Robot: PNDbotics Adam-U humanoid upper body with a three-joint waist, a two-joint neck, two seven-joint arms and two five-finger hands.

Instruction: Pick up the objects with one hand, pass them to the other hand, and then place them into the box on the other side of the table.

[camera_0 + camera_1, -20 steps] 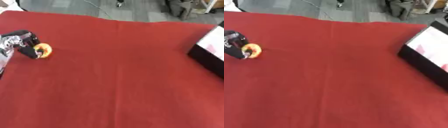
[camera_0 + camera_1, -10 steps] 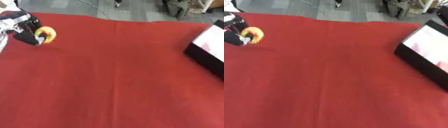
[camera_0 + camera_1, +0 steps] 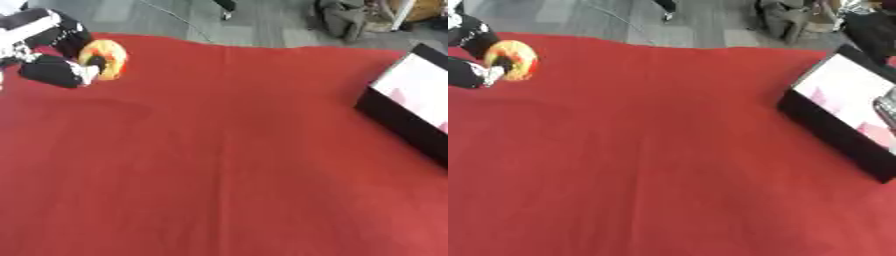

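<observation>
Gripping a round orange-and-yellow ring-shaped object (image 3: 103, 59), with the black left hand (image 3: 54, 70) curling its fingers round it at the upper left corner. Holding that object just to the right of the palm, raised over the far-left part of the red cloth-covered surface (image 3: 227, 150). Lying well apart from the hand, far over to its right at the opposite edge: a black-walled open box with a pale pink lining (image 3: 837, 112). Showing, at the box's right edge in the right eye view, a small grey bit of the right hand. Showing no right hand in the left eye view.
</observation>
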